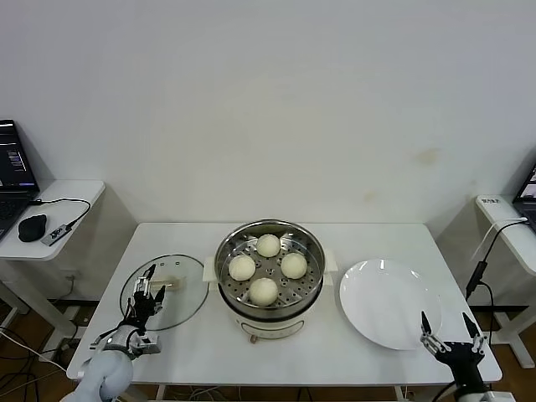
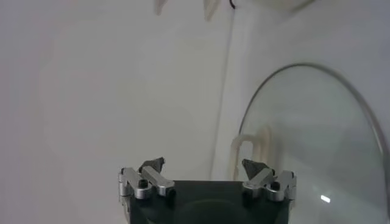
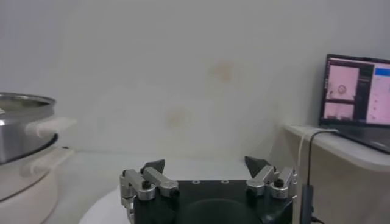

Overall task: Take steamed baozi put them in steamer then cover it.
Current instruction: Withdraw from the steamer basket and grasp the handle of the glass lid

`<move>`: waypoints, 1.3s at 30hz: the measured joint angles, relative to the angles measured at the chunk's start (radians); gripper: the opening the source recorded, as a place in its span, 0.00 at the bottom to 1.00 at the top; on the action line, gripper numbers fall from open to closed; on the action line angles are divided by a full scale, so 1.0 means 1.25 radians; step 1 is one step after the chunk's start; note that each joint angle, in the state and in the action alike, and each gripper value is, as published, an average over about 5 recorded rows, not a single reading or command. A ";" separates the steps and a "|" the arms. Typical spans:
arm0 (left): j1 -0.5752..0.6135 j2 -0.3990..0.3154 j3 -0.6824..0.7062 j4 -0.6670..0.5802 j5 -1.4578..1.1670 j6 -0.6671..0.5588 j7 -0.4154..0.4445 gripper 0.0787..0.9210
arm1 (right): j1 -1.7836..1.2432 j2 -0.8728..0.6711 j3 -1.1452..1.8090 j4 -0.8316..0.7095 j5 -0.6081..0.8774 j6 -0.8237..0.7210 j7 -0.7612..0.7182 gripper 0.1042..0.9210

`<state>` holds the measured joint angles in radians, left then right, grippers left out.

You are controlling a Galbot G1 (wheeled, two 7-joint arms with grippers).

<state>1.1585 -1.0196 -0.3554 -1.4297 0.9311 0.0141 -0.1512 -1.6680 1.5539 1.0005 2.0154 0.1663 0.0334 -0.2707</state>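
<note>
Four baozi (image 1: pixel 267 268) sit in the steamer (image 1: pixel 269 301); the cover (image 1: pixel 188 306) lies on the table beside it. The left gripper (image 1: pixel 146 295) over the cover and the right gripper (image 1: pixel 450 328) by the plate (image 1: pixel 385 306) both gape empty. No legible writing.

A white bench (image 1: pixel 377 239) fills the lower centre of the frame against a bare white wall (image 1: pixel 268 100). A large round white plate (image 1: pixel 389 303) sits at the bench's lower right. At far left, a side desk (image 1: pixel 71 197) carries an open laptop (image 1: pixel 12 180), a black mouse (image 1: pixel 32 227) and a small device on a black cable (image 1: pixel 57 233). At far right, another desk (image 1: pixel 507 226) holds a second laptop (image 3: pixel 358 97), its screen lit.
</note>
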 measured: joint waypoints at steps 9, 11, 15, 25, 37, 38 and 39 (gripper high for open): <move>-0.072 0.013 0.037 0.076 0.011 0.000 0.001 0.88 | -0.005 0.008 0.001 -0.004 -0.005 -0.002 -0.001 0.88; -0.085 0.013 0.043 0.089 0.012 -0.001 0.001 0.88 | -0.004 0.009 0.000 -0.007 -0.006 -0.002 -0.002 0.88; -0.110 0.009 0.049 0.111 0.017 0.000 0.000 0.88 | -0.002 0.011 -0.005 -0.013 -0.009 -0.002 -0.004 0.88; -0.143 0.009 0.058 0.139 0.018 0.001 0.001 0.88 | -0.005 0.015 -0.014 -0.022 -0.015 0.003 -0.005 0.88; -0.158 -0.004 0.060 0.172 0.022 -0.004 -0.008 0.67 | -0.012 0.017 -0.026 -0.023 -0.024 0.007 -0.006 0.88; -0.158 -0.005 0.060 0.173 0.023 -0.004 -0.008 0.63 | -0.012 0.017 -0.028 -0.023 -0.025 0.007 -0.006 0.88; -0.158 -0.005 0.060 0.174 0.024 -0.004 -0.008 0.59 | -0.012 0.017 -0.029 -0.024 -0.026 0.007 -0.006 0.88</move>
<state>0.9614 -1.0255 -0.2808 -1.2122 0.9605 0.0085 -0.1616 -1.6831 1.5751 0.9637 1.9860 0.1343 0.0426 -0.2787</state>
